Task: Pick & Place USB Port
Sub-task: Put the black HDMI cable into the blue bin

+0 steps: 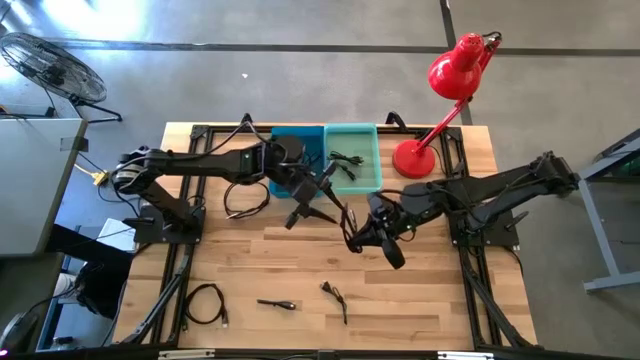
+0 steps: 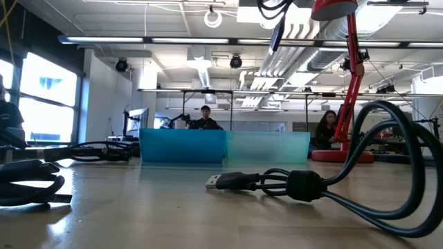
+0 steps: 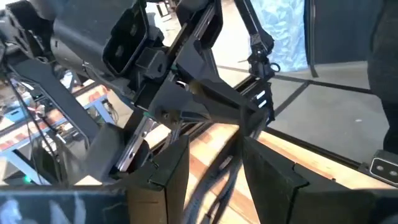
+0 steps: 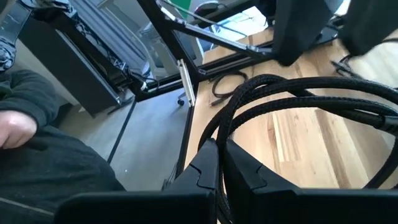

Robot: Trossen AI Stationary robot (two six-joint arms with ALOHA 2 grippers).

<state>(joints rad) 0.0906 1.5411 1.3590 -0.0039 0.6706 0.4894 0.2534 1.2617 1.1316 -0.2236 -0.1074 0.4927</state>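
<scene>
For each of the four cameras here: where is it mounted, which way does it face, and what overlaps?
High: overhead, facing down; both arms, blue bin, teal bin.
Low: tabletop height, facing across; USB cable, same bins; no arm visible.
Left wrist: past left gripper at the other arm.
Right wrist: past right gripper, shut on black cable.

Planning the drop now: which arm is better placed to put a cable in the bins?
Right. The right gripper is shut on a black cable. The left gripper is nearer the teal bin, its hold unclear.
</scene>
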